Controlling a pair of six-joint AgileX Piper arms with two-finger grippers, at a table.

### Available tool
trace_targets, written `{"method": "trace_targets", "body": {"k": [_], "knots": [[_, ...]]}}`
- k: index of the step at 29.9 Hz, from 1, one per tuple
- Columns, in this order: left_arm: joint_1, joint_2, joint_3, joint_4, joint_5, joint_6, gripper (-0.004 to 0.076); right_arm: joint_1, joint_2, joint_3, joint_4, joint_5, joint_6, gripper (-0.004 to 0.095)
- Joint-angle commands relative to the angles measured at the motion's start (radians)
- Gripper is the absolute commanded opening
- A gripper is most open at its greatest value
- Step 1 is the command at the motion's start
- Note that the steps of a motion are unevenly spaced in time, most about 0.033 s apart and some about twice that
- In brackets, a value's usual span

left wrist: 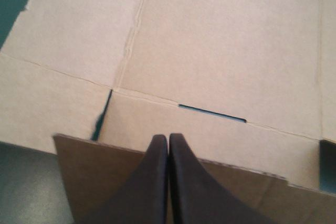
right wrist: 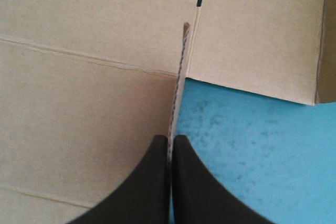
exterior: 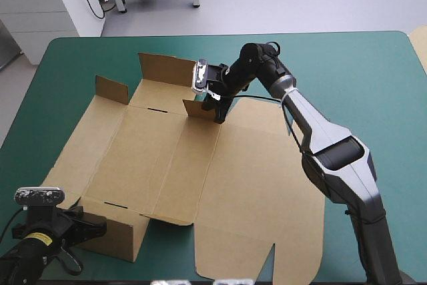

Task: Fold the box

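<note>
The brown box (exterior: 253,178) lies as a cut sheet on the teal-green cover, mostly flat. Its far wall (exterior: 167,69) and a small corner flap (exterior: 111,89) stand up. At the far side my right gripper (exterior: 219,115) is shut on a small upright flap (exterior: 195,108); the flap's thin edge (right wrist: 181,77) runs out from between the right gripper (right wrist: 171,139) fingers. The near wall (exterior: 113,231) is raised too. My left gripper (exterior: 99,227) is at its outer left end, fingers shut. In the left wrist view the left gripper (left wrist: 168,139) points over that wall (left wrist: 105,171) toward a slot (left wrist: 212,113).
The sheet covers the table's left and middle, and its broad lid panel (exterior: 267,245) reaches close to the front edge. Bare teal-green cover (exterior: 373,85) shows to the right and along the far edge.
</note>
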Motion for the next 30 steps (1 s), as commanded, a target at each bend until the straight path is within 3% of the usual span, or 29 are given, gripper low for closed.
{"method": "trace_targets", "body": {"k": [1, 8, 19, 30], "knots": [[0.001, 0.011, -0.025, -0.012, -0.060, -0.008, -0.0008, -0.003, -0.087, -0.038, -0.020, 0.015, -0.023, -0.0021], [0.001, 0.011, -0.025, -0.012, -0.060, -0.008, -0.0008, -0.003, -0.096, -0.038, -0.025, 0.026, -0.090, -0.0021], [0.001, 0.011, -0.025, -0.012, -0.060, -0.002, -0.0008, -0.003, -0.119, -0.036, 0.072, 0.028, -0.125, -0.0021], [0.001, 0.011, -0.025, -0.012, -0.060, -0.004, -0.0008, -0.003, -0.117, -0.027, 0.065, 0.028, -0.197, -0.0021]]}}
